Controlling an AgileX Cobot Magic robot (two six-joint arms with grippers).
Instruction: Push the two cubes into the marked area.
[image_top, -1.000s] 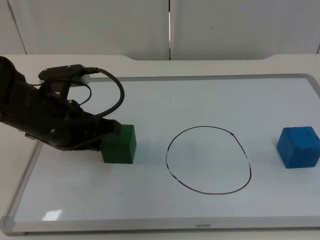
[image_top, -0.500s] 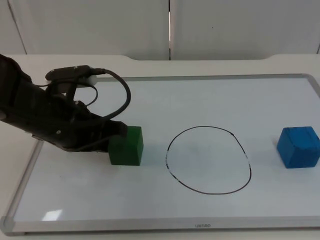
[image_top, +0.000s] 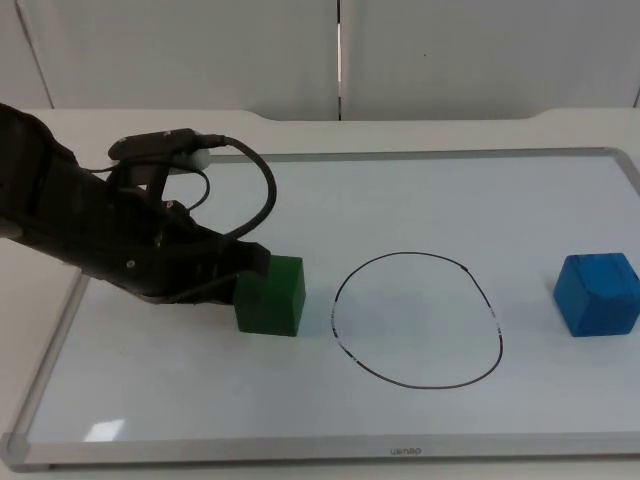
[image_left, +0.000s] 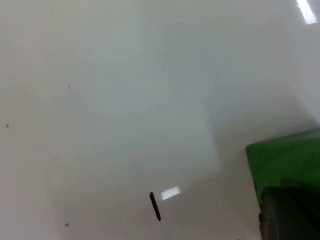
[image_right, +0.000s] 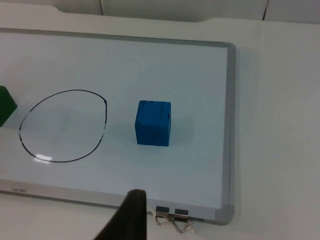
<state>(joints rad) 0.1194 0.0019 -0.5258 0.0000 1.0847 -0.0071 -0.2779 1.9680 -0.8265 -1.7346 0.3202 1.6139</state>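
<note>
Pressing against the near side of the green cube (image_top: 271, 294), the left gripper (image_top: 236, 276) lies low over the whiteboard (image_top: 400, 200), its arm reaching in from the left side of the top view. Whether its fingers are spread or pressed together cannot be told; the black body hides them, and the left wrist view gives only a dark fingertip (image_left: 287, 215) touching the cube's (image_left: 285, 160) green face.

Just ahead of that gripper, on the cube's far side, is the marked area, a black hand-drawn circle (image_top: 418, 320) on the board. The green cube sits just outside the circle's left edge, close to the line but not over it.

Farther ahead, beyond the circle and well apart from the left gripper, the blue cube (image_top: 597, 293) rests near the board's right end, outside the circle.

The right arm waits off the board: its wrist view shows one black fingertip (image_right: 127, 220) over the table by the board's front edge, beside a binder clip (image_right: 172, 216), with the blue cube (image_right: 153, 123) well ahead of it. Its fingers' state cannot be told either.
</note>
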